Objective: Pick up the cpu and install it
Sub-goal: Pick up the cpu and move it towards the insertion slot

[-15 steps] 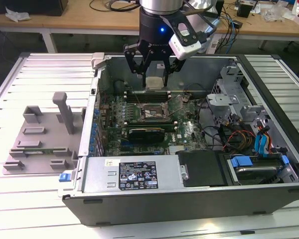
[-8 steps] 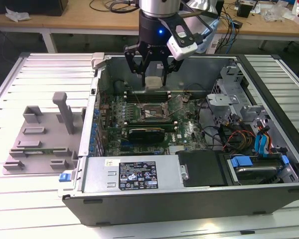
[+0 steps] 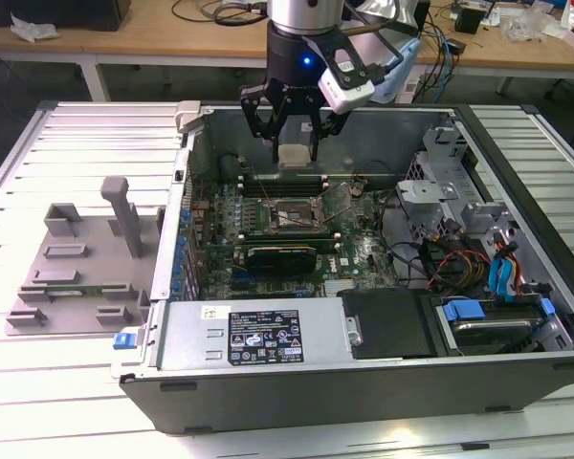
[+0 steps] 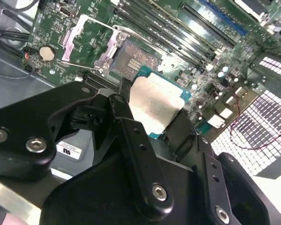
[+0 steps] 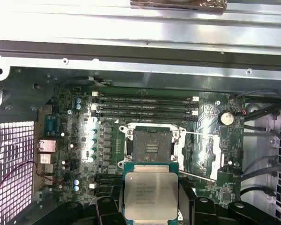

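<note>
At upper centre of the exterior view, the gripper (image 3: 296, 151) clamps the cpu (image 5: 151, 194) above the bare socket (image 5: 151, 146) inside the open computer case (image 3: 364, 382), which sits on a slatted pale table (image 3: 57, 402) before wooden benches (image 3: 153, 38).

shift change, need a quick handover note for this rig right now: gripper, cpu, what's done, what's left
Gripper: shut on the cpu, gripping it by its edges.
Cpu: held in the air inside the open case, above the motherboard, short of the socket and not touching it.
Socket: open and empty, with its metal plate swung aside.
Done: the cpu is picked up and brought over the board.
Left: the cpu is not yet seated in the socket, and the socket is not closed.
</note>
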Robot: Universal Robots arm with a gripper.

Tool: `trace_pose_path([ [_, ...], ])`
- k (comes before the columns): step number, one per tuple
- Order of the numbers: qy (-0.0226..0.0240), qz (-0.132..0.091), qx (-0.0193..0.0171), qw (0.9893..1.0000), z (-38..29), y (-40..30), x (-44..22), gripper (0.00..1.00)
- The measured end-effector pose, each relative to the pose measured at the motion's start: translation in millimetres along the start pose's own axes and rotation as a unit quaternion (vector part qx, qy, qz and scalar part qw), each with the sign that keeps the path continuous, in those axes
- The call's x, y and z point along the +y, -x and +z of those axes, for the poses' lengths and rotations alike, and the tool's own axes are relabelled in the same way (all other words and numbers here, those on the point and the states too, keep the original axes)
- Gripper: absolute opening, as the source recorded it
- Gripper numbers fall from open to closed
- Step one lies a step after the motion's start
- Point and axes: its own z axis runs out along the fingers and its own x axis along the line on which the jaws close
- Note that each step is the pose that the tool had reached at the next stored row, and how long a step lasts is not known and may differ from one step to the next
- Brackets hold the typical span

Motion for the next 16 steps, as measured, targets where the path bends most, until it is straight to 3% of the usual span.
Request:
trace_pose_path([
  [6,0.0001,0.0,-0.0001,1.0,7.3,4.7,5.5,0.55],
  [16,0.0,0.0,0.0,1.0,8.2,5.7,5.6,0.55],
])
